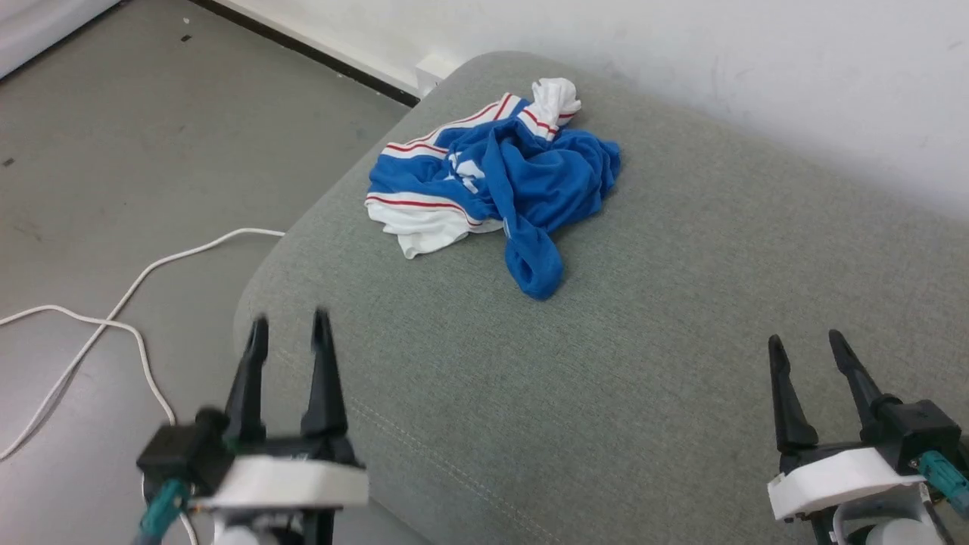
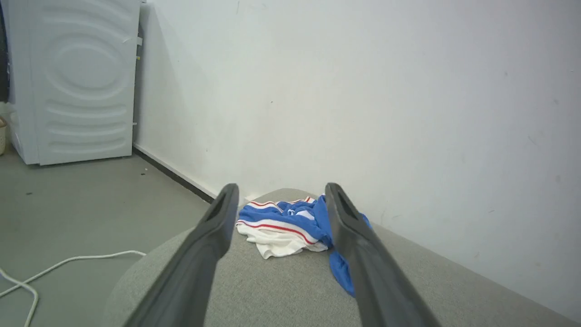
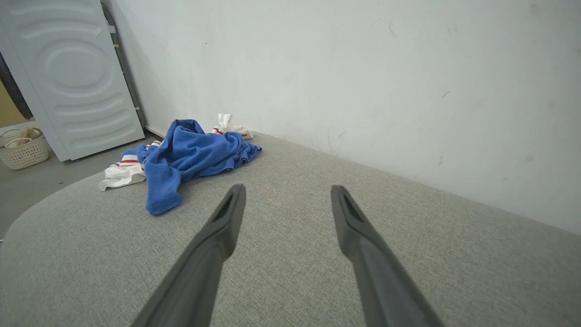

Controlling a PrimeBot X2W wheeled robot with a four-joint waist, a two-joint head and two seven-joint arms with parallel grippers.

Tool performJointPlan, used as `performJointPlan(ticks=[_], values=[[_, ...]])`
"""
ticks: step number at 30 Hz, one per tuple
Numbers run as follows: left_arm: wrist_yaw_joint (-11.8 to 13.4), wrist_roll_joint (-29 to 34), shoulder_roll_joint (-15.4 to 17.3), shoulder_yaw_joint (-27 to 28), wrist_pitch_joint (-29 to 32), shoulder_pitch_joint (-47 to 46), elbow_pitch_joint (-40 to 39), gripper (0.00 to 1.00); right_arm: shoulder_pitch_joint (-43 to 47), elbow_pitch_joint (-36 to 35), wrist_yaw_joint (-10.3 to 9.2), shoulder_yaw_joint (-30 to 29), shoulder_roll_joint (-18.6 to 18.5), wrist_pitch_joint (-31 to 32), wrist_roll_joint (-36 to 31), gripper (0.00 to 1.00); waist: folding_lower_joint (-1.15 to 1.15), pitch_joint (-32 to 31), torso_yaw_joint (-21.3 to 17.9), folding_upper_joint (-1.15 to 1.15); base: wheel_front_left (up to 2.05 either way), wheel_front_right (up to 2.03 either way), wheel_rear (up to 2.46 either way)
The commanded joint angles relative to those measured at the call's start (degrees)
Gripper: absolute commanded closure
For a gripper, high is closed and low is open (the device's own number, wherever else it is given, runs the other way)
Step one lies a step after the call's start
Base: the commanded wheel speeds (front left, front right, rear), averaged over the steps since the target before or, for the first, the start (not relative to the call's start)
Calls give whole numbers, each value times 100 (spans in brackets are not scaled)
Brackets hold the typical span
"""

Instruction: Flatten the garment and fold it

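Observation:
The garment (image 1: 492,178) is a bright blue shirt with white sleeves and red stripes, lying crumpled in a heap on the far part of a grey upholstered surface (image 1: 643,363). It shows ahead of my fingers in the left wrist view (image 2: 290,222) and to the upper left in the right wrist view (image 3: 190,154). My left gripper (image 1: 290,325) hangs open at the lower left, near the cushion's left edge and well short of the shirt. At the lower right my right gripper (image 1: 806,341) stands open too, with nothing between its fingers.
A white cable (image 1: 113,318) trails across the grey floor left of the cushion. A white wall (image 1: 719,60) runs behind it. A white appliance (image 2: 77,81) stands by the wall, with a pale basket (image 3: 25,150) beside it.

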Motion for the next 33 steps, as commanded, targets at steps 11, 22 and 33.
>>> performJointPlan(ticks=[11,22,33], values=[[-227,348,667,-52,1468,-2822,-695,0,-493,-1262,-12,-82,15,774,-403,0,0,990,-510,0,0,0,0],[-627,-116,1417,216,3085,-5030,1151,0,-808,-2644,-12,295,-415,1680,-479,0,0,2245,-1108,0,0,0,0],[-877,-713,1651,145,4378,-5603,2304,0,-1096,-3720,-12,363,-821,2260,-347,0,0,2997,-1739,0,0,0,0]])
